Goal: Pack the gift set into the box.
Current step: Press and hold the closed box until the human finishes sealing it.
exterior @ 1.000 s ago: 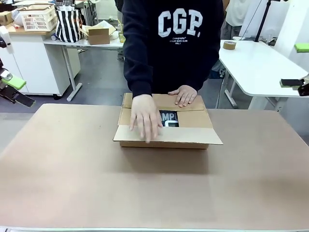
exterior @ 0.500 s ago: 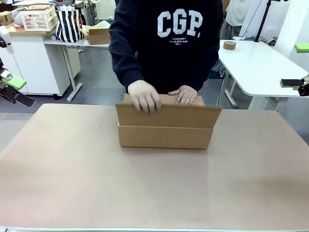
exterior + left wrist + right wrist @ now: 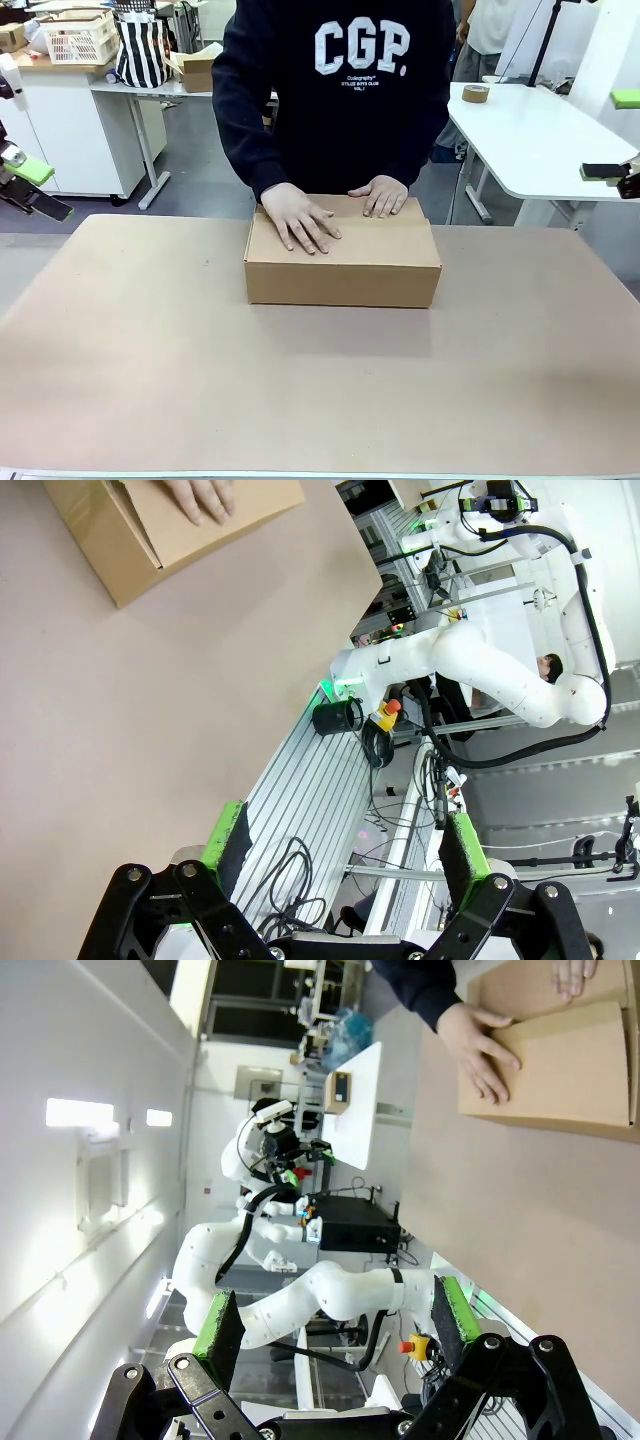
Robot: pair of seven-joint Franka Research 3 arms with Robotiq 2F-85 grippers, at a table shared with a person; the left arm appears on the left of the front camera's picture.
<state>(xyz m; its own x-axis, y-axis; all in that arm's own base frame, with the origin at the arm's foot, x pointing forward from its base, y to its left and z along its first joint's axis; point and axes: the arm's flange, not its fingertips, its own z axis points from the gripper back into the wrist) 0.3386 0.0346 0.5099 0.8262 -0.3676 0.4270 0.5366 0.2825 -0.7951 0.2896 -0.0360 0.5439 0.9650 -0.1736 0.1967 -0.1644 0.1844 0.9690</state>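
Note:
The brown cardboard box [image 3: 343, 263] stands at the far middle of the table with its flaps folded down flat. The person's two hands [image 3: 300, 217] press on its top. The same box [image 3: 170, 525] shows at the top left of the left wrist view and at the top right of the right wrist view [image 3: 560, 1065]. The gift set is hidden inside the shut box. My left gripper [image 3: 340, 852] is open and empty, off the table's left side [image 3: 28, 185]. My right gripper [image 3: 330, 1322] is open and empty at the right edge [image 3: 612, 172].
The table top [image 3: 300, 390] is a wide brown sheet. Behind the person stand white tables, one with a roll of tape [image 3: 475, 93] and another with a white basket [image 3: 80, 40], a striped bag [image 3: 142, 50] and a small cardboard box [image 3: 203, 70].
The person has folded the near flap up and over, then down onto the top, closing the box. The pouch seen through the opening is now covered. Both arms stayed still.

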